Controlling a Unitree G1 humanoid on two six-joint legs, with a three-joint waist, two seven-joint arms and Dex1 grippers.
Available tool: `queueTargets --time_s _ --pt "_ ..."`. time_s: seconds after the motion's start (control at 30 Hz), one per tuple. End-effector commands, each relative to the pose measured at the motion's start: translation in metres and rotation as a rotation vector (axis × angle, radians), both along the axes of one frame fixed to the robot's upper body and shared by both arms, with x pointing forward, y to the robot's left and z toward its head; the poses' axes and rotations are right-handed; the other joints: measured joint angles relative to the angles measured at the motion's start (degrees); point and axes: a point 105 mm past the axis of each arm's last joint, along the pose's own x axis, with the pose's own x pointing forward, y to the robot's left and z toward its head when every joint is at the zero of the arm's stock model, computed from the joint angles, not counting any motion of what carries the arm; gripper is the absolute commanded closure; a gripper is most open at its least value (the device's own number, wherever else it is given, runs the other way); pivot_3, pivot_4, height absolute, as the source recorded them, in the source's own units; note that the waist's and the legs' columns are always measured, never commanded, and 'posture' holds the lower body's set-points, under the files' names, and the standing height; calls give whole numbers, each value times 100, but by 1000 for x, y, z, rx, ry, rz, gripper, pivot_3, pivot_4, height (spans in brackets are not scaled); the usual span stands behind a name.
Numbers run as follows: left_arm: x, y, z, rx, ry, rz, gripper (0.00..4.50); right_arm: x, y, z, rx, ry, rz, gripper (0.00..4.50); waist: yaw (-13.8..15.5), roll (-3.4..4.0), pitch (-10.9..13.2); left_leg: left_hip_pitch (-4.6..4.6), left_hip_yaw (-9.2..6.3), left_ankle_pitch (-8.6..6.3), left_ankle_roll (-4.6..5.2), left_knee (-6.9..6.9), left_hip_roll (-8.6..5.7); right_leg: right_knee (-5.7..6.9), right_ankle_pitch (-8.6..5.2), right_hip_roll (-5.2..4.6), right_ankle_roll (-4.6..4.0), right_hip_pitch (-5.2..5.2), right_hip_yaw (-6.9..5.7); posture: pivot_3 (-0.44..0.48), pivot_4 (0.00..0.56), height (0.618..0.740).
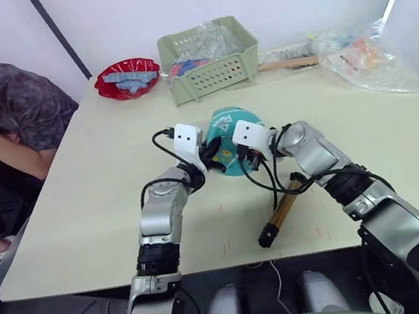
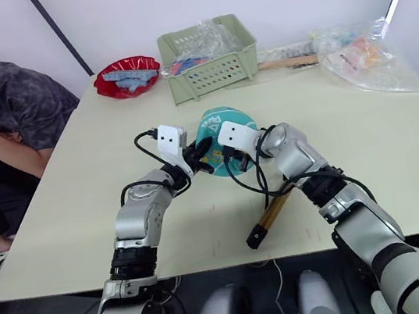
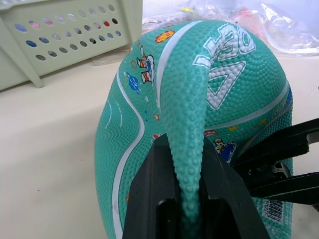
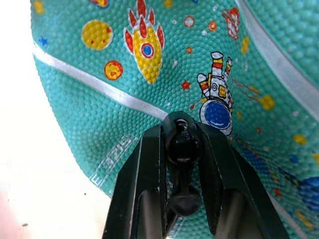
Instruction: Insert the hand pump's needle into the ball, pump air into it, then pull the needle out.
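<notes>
The teal ball (image 1: 230, 134), limp and partly collapsed, sits at the table's middle. My left gripper (image 3: 185, 164) is shut on a raised fold of the ball (image 3: 199, 74), pinching it from the left side. From the right, my right gripper (image 4: 182, 132) is shut on the needle's black fitting (image 4: 182, 147), whose tip is pressed against the ball's skin (image 4: 124, 59) beside an astronaut print; the pin itself is hidden. The hand pump (image 1: 284, 210) lies flat on the table under my right forearm, and its thin black hose (image 1: 273, 183) loops up toward the right gripper (image 1: 245, 155).
A pale green basket (image 1: 212, 66) stands behind the ball, with a red bowl (image 1: 128, 78) to its left. Clear plastic bags (image 1: 364, 59) and a wooden stick (image 1: 286, 63) lie at the back right. A person (image 1: 5, 108) sits at the table's left side.
</notes>
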Motion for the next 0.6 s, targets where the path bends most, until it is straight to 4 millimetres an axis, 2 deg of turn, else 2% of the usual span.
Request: queueTargets --time_s 0.03,0.1,0.17,0.2,0.23,0.27,0.3,0.43,0.6 --pt "-5 -8 -24 15 90 -35 4500 -10 -8 -6 2 78 -12 4150 29 2 17 -11 -10 1 1 0 -8 -1 5 -7 -10 -5 -8 0 150 740" --pt "-5 -9 -24 18 90 -41 4500 -15 -10 -2 22 98 -12 3032 86 0 25 -44 -32 2 2 2 -22 -5 7 -18 -14 -27 -28 0 150 740" --pt "-5 -10 -24 19 91 -43 4500 -18 -16 0 16 94 -14 2347 116 1 38 -53 -46 2 2 2 -29 -9 4 -22 -16 -28 -40 0 150 740" --pt "-5 -10 -24 20 91 -44 4500 -19 -18 2 12 88 -13 1632 118 2 42 -60 -59 2 2 1 -35 -9 -1 -31 -17 -29 -56 0 150 740" --pt "-5 -10 -24 20 91 -44 4500 -20 -20 3 10 85 -12 1427 122 5 48 -63 -66 2 2 1 -40 -9 -4 -37 -16 -28 -65 0 150 740" --pt "-5 -10 -25 20 91 -45 4500 -22 -23 6 15 85 -13 856 128 7 56 -67 -74 2 2 1 -53 -9 -7 -44 -15 -28 -74 0 150 740" --pt "-5 -9 -25 21 92 -45 4500 -24 -25 10 22 81 -8 541 136 7 66 -72 -84 2 2 1 -59 -9 -10 -50 -13 -28 -85 0 150 740" --pt "-4 -10 -25 22 92 -48 4500 -29 -33 25 62 49 -2 541 165 5 101 -86 -118 3 2 2 -69 -9 -15 -59 -8 -28 -111 0 150 740" --pt "-4 -10 -24 20 88 -49 4500 -39 -43 49 207 20 12 541 208 1 120 -124 -130 5 1 13 -80 -7 -15 -58 -7 -52 -120 0 150 740"
